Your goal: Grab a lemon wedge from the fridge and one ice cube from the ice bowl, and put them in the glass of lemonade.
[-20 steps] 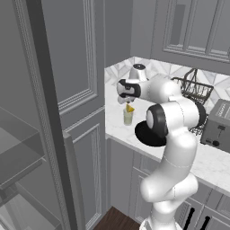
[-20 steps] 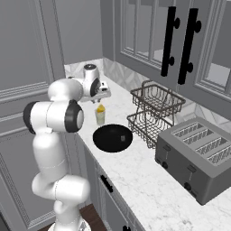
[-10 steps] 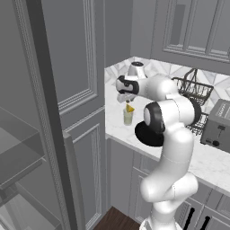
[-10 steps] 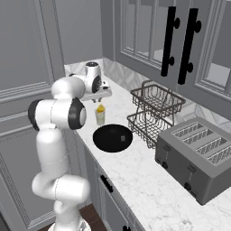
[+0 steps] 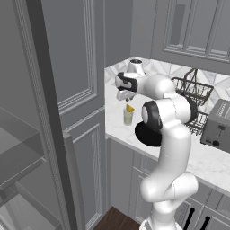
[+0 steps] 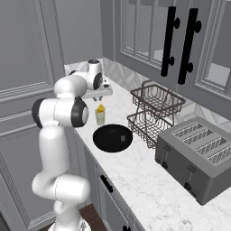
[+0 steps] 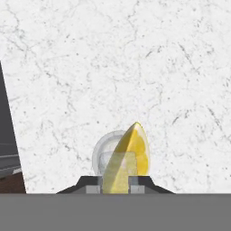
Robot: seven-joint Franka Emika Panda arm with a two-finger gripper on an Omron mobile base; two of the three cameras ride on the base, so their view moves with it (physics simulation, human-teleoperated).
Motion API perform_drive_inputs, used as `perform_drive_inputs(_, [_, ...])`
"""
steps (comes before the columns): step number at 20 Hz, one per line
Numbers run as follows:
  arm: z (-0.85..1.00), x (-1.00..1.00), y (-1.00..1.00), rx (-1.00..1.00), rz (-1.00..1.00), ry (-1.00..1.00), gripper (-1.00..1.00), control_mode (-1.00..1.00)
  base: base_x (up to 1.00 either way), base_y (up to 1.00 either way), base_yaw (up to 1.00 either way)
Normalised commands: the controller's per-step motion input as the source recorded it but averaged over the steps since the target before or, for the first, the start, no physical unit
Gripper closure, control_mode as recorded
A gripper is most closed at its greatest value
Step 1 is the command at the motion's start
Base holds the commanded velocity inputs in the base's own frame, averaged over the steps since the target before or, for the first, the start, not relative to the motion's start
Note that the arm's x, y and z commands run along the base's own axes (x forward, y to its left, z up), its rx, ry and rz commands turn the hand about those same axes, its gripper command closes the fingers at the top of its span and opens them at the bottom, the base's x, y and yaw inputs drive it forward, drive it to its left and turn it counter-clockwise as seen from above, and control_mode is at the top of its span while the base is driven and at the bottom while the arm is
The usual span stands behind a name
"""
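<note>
Fingers (image 7: 92,185) pinch the ice cube (image 7: 128,155), held directly over the glass of lemonade (image 7: 108,155) in the hand view. From the left base view the wedge (image 5: 130,108) sits at the glass (image 5: 128,117) rim, gripper (image 5: 124,95) just above; whether it is in the liquid cannot be told. Glass stands on the marble surface (image 6: 149,176), just beyond the ice bowl (image 6: 112,137). Judged: fridge fetch done, wedge released, ice cube release pending.
</note>
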Motion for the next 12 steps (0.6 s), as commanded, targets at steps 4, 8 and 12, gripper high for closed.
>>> perform_drive_inputs(4, [-0.06,0.01,0.00,0.00,0.00,0.00,1.00,-1.00,0.00,0.00,0.00])
perform_drive_inputs(8, [-0.17,0.00,0.00,0.00,0.00,0.00,1.00,-1.00,0.00,0.00,0.00])
perform_drive_inputs(12, [-0.11,0.00,0.00,0.00,0.00,0.00,1.00,-1.00,0.00,0.00,0.00])
